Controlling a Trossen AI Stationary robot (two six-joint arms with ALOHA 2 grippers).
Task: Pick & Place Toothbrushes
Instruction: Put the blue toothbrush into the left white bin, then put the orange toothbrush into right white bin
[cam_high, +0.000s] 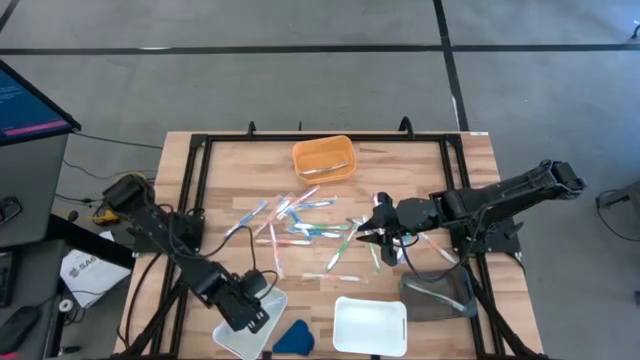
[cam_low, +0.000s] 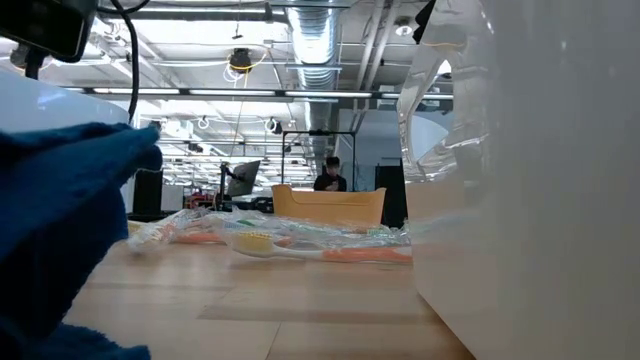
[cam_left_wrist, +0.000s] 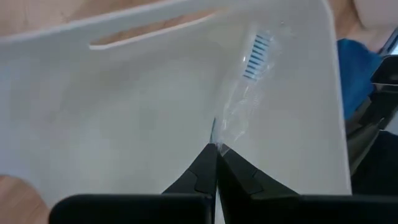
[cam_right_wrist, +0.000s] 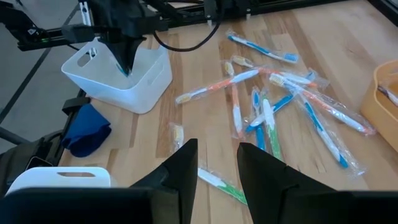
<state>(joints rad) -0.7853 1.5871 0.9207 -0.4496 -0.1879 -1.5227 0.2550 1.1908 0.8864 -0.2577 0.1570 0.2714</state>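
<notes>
Our left gripper (cam_high: 252, 312) hangs inside the pale translucent plastic bin (cam_high: 228, 335) at the table's near edge, hemmed by the bin's smooth walls. Its fingers are clenched on the wrapper end of a blue-bristled toothbrush in clear crinkled film (cam_left_wrist: 249, 68); the brush reaches away from the fingertips along the bin wall. Just beside this bin lies a crumpled dark-blue cloth wedge (cam_high: 293, 337), then a white rectangular plastic tray (cam_high: 369, 325), and a grey translucent tray (cam_high: 440, 295) toward the right edge.

Our right gripper (cam_high: 378, 232) hovers over the wooden slat tabletop (cam_high: 230, 180) near the right end of the scattered toothbrushes (cam_high: 300, 225), thin wrapped sticks in blue, green, orange and white, lying loose and crossing one another at mid-table. Its fingers (cam_right_wrist: 186, 163) stand parted with nothing between them; a green toothbrush (cam_right_wrist: 219, 182) lies on the wood just beyond the tips. An orange plastic basket (cam_high: 323, 158) sits near the far edge, with bare wood on both sides of it. A black metal frame (cam_high: 196, 160) borders the table.
</notes>
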